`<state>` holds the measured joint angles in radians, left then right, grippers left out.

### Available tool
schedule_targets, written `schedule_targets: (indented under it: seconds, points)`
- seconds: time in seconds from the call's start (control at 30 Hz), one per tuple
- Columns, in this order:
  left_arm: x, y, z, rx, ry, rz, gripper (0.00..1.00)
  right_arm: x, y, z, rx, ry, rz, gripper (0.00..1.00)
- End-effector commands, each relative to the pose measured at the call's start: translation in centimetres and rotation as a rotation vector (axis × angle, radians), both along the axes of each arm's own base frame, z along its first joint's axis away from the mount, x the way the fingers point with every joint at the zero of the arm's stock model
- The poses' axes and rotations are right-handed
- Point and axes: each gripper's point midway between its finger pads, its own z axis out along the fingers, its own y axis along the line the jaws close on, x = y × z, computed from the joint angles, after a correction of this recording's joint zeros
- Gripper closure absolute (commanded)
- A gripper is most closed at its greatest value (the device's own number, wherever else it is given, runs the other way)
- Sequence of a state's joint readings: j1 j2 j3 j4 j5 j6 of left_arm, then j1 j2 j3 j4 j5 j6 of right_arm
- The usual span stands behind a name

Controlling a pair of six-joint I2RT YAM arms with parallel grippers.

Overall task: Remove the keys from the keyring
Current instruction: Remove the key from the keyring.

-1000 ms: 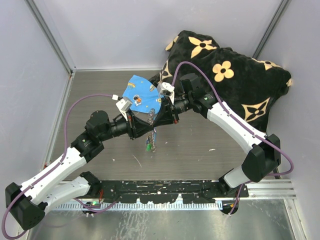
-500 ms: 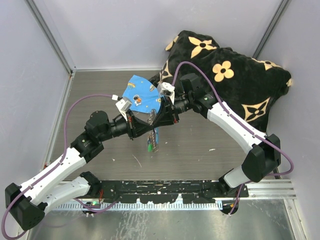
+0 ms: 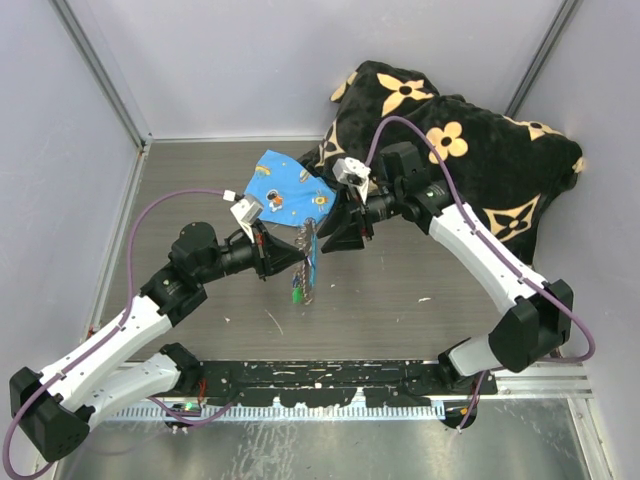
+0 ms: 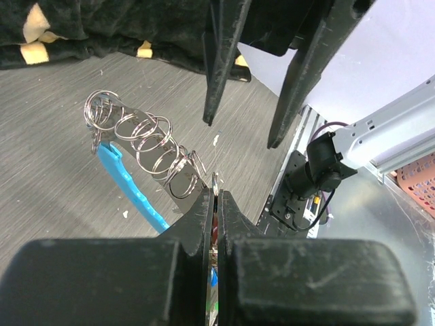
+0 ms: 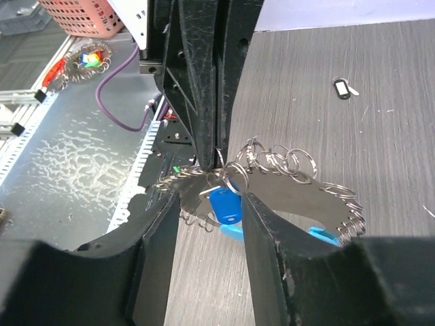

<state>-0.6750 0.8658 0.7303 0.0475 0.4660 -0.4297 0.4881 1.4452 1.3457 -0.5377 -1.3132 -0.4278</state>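
near edge: a metal rail (image 3: 330, 378) carries both arm bases. beyond it the wood-grain table (image 3: 400, 275) gives open surface to the left and right of the grippers, bounded by a side wall (image 3: 60, 200) on the left.

centre, above the table: the left gripper (image 4: 216, 204), jaws pressed together, pinches the keyring (image 4: 146, 146) near its middle, which is held clear of the surface. the keyring is a thin flat metal strip with a toothed edge, strung with a row of silver split rings; a light-blue curved piece (image 4: 129, 187) runs along its underside. the keys (image 3: 298, 293) dangle below it: a green head shows in the top view, a blue-headed key (image 5: 224, 205) in the right wrist view.

the right gripper (image 5: 211, 195) faces the left one, jaws spread. its fingertips stand just beside the ringed stretch, apart from it in the left wrist view. a small dark key (image 5: 342, 88) lies alone on the table, well apart.

farther back: a blue printed cloth (image 3: 283, 188) lies just behind the grippers. a black flower-patterned cushion (image 3: 470, 150) fills the far right corner by the back wall (image 3: 250, 60).
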Motion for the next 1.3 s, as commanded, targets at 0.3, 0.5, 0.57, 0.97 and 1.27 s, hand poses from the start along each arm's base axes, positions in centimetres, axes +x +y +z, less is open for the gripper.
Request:
schedule_targets:
  seconds: [0.3,0.5,0.57,0.97,1.27]
  points:
    - [0.8,0.1,4.9,-0.140,-0.085,0.053,1.00,-1.0,-0.3,-2.2,-0.038,-0.096,-0.030,0.44]
    - [1.9,0.3,5.2,-0.173,-0.029,0.121,1.00,0.5,0.6,-2.8,-0.074,-0.088,-0.110,0.38]
    - [2.2,0.2,5.1,-0.184,-0.011,0.133,1.00,0.7,0.9,-2.9,-0.082,-0.085,-0.125,0.38]
    - [3.3,-0.1,5.5,-0.236,0.072,0.189,1.00,1.9,2.3,-3.7,-0.125,-0.094,-0.200,0.38]
    - [3.1,-0.2,5.6,-0.243,0.085,0.180,1.00,2.8,2.4,-3.3,-0.126,-0.110,-0.242,0.59]
